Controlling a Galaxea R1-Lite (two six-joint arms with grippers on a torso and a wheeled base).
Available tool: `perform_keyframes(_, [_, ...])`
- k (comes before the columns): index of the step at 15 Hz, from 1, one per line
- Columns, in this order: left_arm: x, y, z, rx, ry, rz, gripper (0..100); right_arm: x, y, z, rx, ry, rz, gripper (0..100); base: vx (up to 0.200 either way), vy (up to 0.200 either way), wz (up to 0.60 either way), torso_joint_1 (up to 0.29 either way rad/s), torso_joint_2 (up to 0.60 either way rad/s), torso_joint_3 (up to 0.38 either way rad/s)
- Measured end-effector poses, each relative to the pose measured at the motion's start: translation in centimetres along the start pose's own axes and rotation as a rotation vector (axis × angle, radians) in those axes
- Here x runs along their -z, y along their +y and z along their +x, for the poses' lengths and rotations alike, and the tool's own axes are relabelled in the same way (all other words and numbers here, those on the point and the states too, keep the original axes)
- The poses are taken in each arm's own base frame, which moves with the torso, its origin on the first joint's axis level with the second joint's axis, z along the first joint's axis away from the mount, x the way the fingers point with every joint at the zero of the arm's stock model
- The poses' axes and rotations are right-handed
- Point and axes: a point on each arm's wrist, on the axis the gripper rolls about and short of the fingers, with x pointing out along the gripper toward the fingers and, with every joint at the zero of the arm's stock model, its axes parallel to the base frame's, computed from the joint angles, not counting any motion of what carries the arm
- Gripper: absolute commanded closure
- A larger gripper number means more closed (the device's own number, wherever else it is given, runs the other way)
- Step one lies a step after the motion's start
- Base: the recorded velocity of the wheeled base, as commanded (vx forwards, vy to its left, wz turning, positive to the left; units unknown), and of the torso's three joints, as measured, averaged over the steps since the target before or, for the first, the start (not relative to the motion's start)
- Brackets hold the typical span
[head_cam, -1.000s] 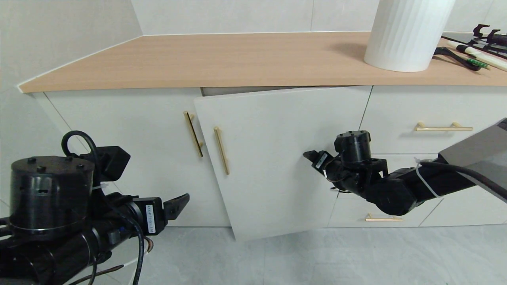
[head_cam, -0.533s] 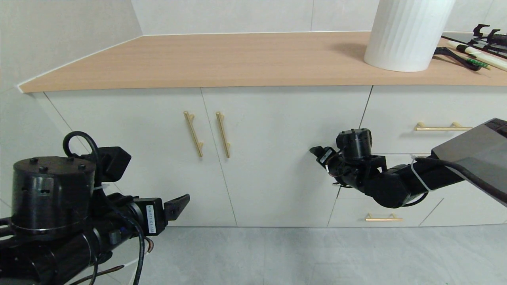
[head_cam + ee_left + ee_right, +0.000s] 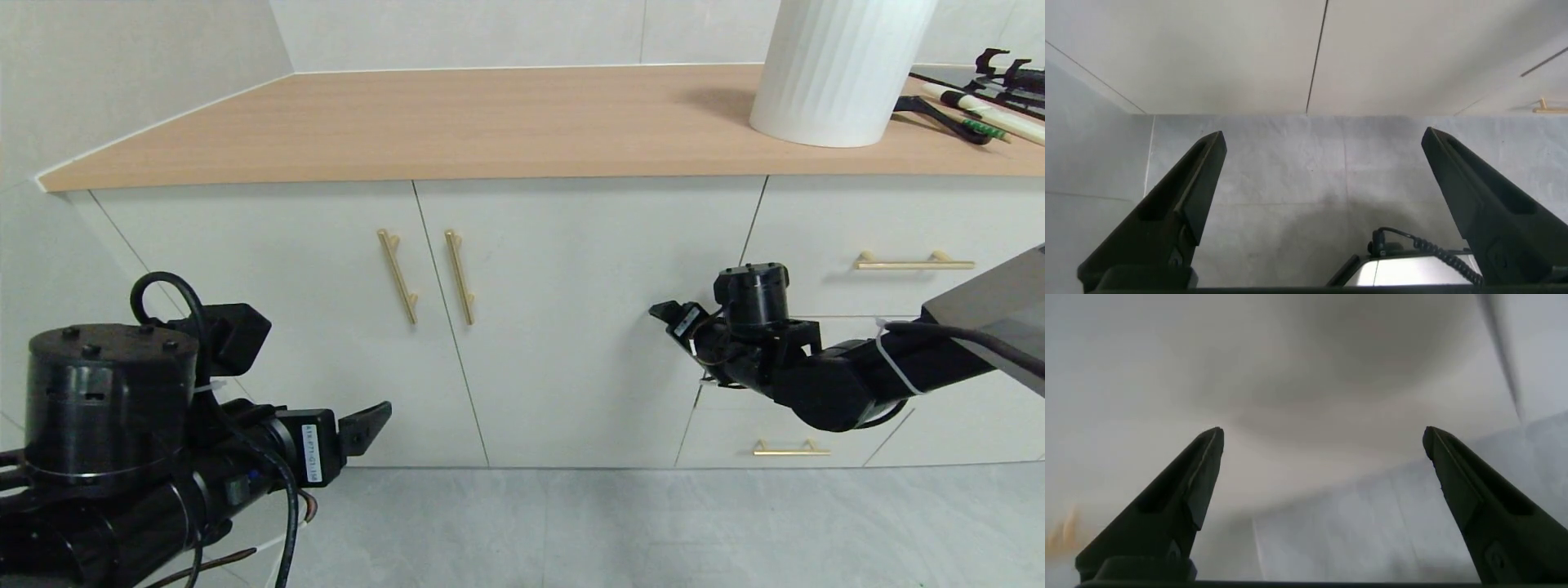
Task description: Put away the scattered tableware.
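Hovering near shut cabinet door (image 3: 571, 327), right gripper (image 3: 663, 313) jaws apart, empty; tableware (image 3: 955, 114) on countertop (image 3: 490, 122) well above.

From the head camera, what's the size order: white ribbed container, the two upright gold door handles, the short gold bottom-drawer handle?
1. White ribbed container, partly cropped.
2. Two upright gold door handles, alike in size; unranked.
3. Short gold bottom-drawer handle.

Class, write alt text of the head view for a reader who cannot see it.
The right gripper hovers before a closed cabinet door with a gold handle. The left gripper hangs low near the floor. A ribbed white container and scattered utensils sit on the wooden worktop.
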Motion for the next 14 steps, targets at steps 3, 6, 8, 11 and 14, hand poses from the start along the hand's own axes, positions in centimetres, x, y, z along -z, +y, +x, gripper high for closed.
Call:
perform_keyframes(3, [-0.2,0.2,-0.5,0.004,-0.021,-0.011,0,-0.7,0.8,-3.8,-0.063,0.035,-0.104,0,0.000,0.000,0.00,0.000,0.00,0.000])
perform_keyframes(6, [-1.1,1.0,-2.3,0.003,-0.092,0.001,0,-2.3,1.4,-9.0,-0.098,-0.020,-0.230,0,0.000,0.000,0.00,0.000,0.00,0.000])
perform_keyframes(8, [-1.8,2.2,-4.4,-0.022,-0.173,0.037,0,-3.7,1.3,-13.9,-0.124,-0.088,-0.307,0,0.000,0.000,0.00,0.000,0.00,0.000])
perform_keyframes(11, [-1.2,4.3,-7.9,-0.063,-0.278,0.045,0,-5.1,-0.7,-22.2,-0.161,-0.208,-0.416,0,0.000,0.000,0.00,0.000,0.00,0.000])
perform_keyframes(14, [1.1,6.2,-11.0,-0.093,-0.329,0.033,0,-5.0,-4.2,-29.3,-0.153,-0.323,-0.532,0,0.000,0.000,0.00,0.000,0.00,0.000])
